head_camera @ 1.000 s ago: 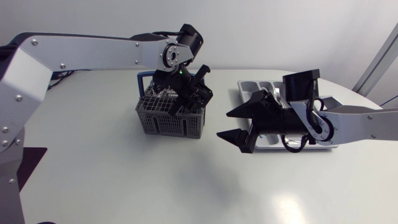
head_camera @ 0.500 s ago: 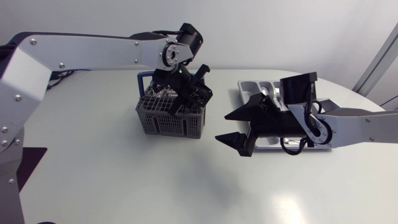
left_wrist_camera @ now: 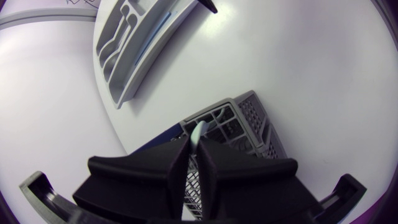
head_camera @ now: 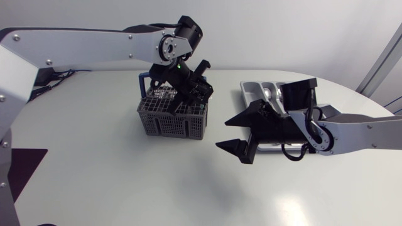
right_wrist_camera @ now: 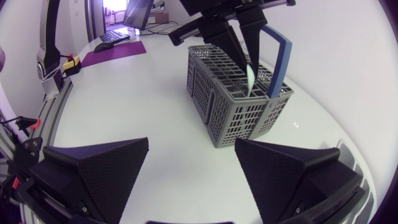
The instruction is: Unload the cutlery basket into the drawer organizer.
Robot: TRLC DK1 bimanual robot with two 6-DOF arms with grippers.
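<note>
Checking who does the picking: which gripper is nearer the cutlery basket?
Left. The left gripper is directly over the basket, shut on a utensil; the right gripper is open beside it, apart.

Our grey mesh cutlery basket [head_camera: 173,120], blue-handled, stands upright on the worktop [head_camera: 125,182]. A pale utensil [left_wrist_camera: 199,129] rises from it, pinched in our left tool [left_wrist_camera: 194,144]. The grey drawer organizer [head_camera: 251,86] lies flat nearby, apart.

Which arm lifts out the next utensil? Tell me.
Left. The left hand is shut on a pale utensil in the grey grid cutlery basket; the right hand hangs open by the grey drawer organizer.
</note>
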